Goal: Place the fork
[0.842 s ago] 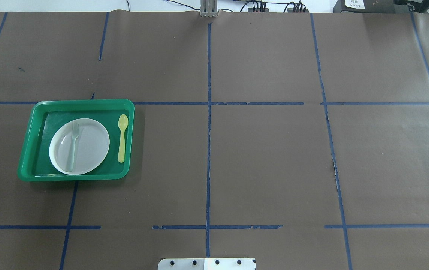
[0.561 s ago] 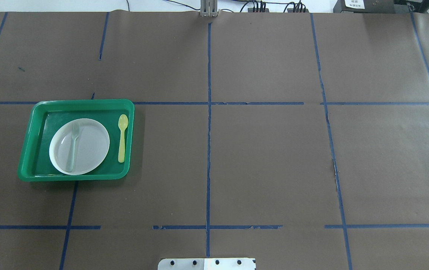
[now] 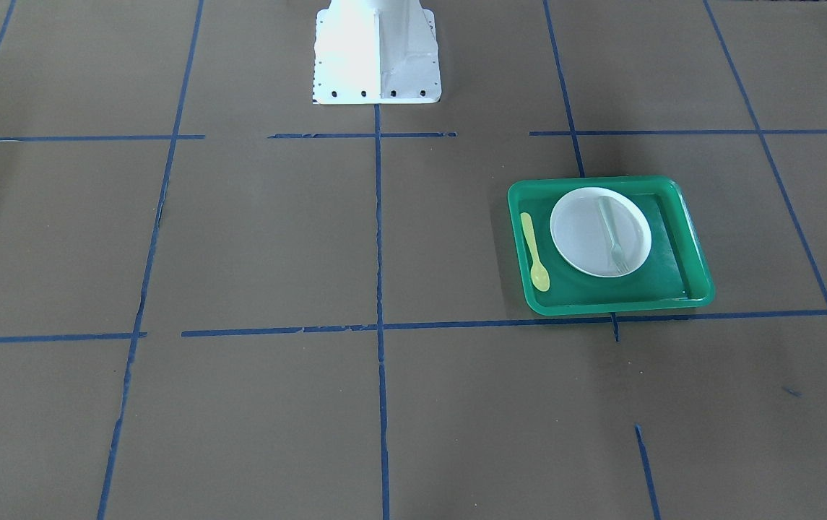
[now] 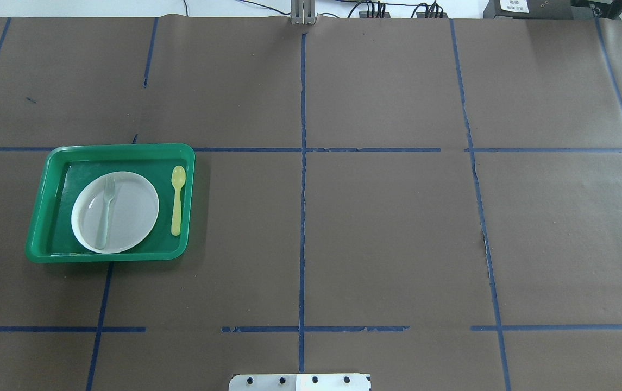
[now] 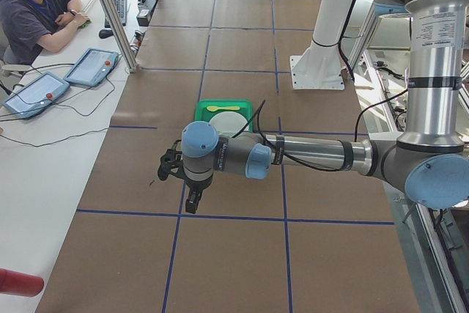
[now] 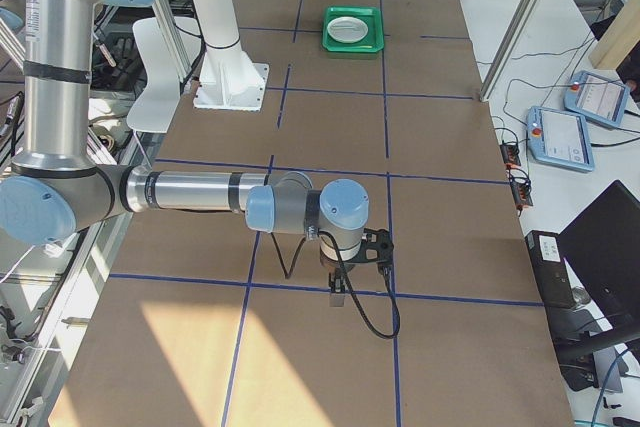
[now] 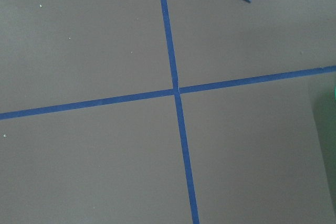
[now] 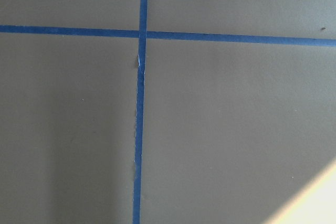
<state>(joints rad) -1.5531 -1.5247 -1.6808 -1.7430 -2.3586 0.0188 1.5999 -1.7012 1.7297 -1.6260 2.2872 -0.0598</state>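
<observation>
Note the fork (image 4: 105, 214) lying lengthwise on the white plate (image 4: 134, 212) inside the green tray (image 4: 120, 147), parallel to the yellow spoon (image 4: 177, 201) set on the tray floor just beside the plate (a table-setting layout, seemingly). Cannot judge the spread of the left gripper (image 5: 192, 199) or the right gripper (image 6: 340, 292) from side cameras alone. Right still, left moving, both over bare table, well apart from the tray, so probably finished or not yet begun.

Brown paper-covered table (image 4: 387, 233) (blue tape grid (image 4: 302, 217)) carries a green tray (image 4: 42, 217) on the robot's left.

Whitish fork (image 4: 106, 212), green tray (image 4: 120, 147), yellow spoon (image 4: 177, 202) (blue-gridded brown table (image 4: 387, 228)).
</observation>
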